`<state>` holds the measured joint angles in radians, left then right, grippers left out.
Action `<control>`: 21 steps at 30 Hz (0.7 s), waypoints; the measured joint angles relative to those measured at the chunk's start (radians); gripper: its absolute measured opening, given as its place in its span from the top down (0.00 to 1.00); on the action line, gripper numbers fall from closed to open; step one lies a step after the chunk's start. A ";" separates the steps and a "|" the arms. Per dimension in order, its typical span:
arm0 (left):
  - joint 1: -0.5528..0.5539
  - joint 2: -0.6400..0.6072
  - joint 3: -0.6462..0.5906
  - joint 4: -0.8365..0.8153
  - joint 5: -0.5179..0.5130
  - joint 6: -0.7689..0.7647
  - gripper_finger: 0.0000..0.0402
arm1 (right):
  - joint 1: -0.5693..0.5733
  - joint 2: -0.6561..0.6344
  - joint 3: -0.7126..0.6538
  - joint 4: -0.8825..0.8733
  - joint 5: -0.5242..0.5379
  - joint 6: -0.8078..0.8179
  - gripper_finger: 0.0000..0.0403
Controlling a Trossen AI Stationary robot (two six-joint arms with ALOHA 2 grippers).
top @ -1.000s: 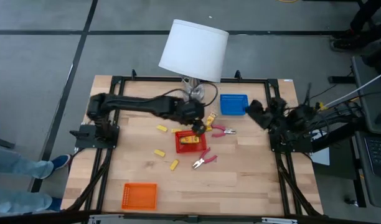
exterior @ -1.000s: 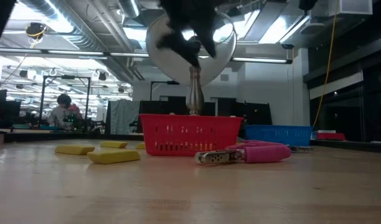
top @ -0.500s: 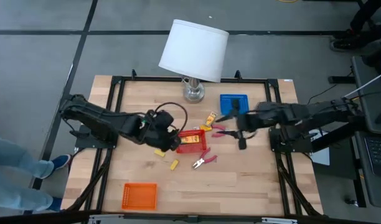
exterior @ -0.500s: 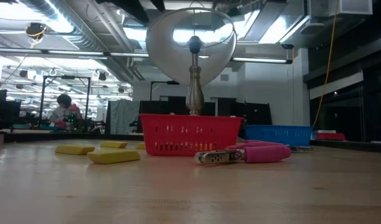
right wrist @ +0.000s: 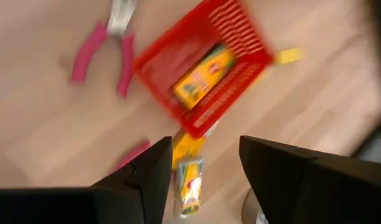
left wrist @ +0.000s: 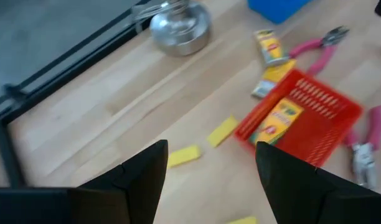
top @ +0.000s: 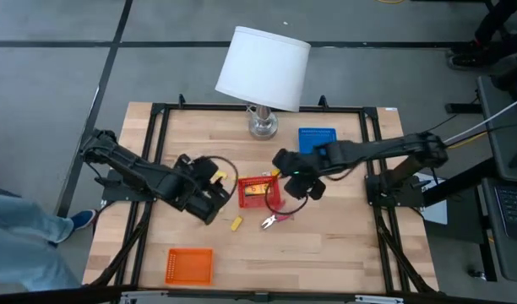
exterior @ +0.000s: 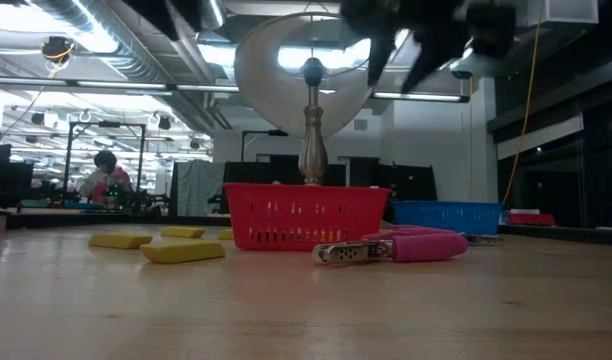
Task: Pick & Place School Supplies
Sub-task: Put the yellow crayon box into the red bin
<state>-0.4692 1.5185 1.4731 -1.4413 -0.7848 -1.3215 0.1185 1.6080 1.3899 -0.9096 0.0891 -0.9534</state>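
A red tray (top: 260, 192) holds one orange-yellow box (left wrist: 277, 121). Two more orange-yellow boxes (right wrist: 189, 179) lie flat on the table beside its far side. One pink-handled tool (top: 275, 218) lies near the tray. The other (left wrist: 318, 50) lies beyond it and is hidden under the right arm in the high view. Pale yellow blocks (left wrist: 183, 155) lie on the wood left of the tray. My left gripper (top: 211, 199) hovers open, left of the tray. My right gripper (top: 294, 179) hovers open above the tray's right side and the boxes.
A white-shaded lamp (top: 263, 67) stands on its silver base (top: 261, 127) at the far edge. A blue tray (top: 318, 141) sits right of it and an orange tray (top: 189, 264) near the front left. Bare wood shows at the near right. A person sits in the room behind.
My left gripper has drawn back from above the red tray toward the table's left and near side. My right gripper has swung from the right edge toward the left, arriving over the tray's right side. The supplies and trays have stayed where they were.
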 joint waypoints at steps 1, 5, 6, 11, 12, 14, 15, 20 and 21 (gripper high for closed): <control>-0.019 0.000 0.000 -0.039 -0.005 -0.042 0.40 | -0.008 0.027 0.000 -0.007 0.000 -0.046 0.53; -0.103 -0.002 -0.010 -0.130 -0.015 -0.207 0.40 | -0.053 0.114 0.000 -0.005 0.011 -0.196 0.53; -0.120 -0.005 -0.023 -0.130 -0.016 -0.226 0.40 | -0.068 0.135 0.001 -0.004 0.012 -0.218 0.53; -0.194 -0.015 -0.070 -0.131 0.012 -0.331 0.40 | -0.160 0.208 0.001 -0.001 0.003 -0.238 0.53; -0.202 -0.014 -0.074 -0.131 0.018 -0.345 0.40 | -0.180 0.215 0.001 0.000 0.001 -0.232 0.53; -0.213 -0.014 -0.074 -0.130 0.016 -0.361 0.40 | -0.221 0.226 0.001 -0.001 0.004 -0.217 0.53; -0.216 -0.014 -0.074 -0.130 0.014 -0.361 0.40 | -0.240 0.230 0.001 -0.001 0.002 -0.211 0.53; -0.216 -0.014 -0.074 -0.130 0.009 -0.336 0.40 | -0.323 0.249 0.001 -0.002 -0.092 -0.171 0.53; -0.216 -0.014 -0.074 -0.130 0.009 -0.336 0.40 | -0.333 0.253 0.001 -0.003 -0.108 -0.162 0.53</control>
<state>-0.6856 1.5043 1.3987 -1.5711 -0.7758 -1.6577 -0.2147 1.8612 1.3907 -0.9129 -0.0187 -1.1155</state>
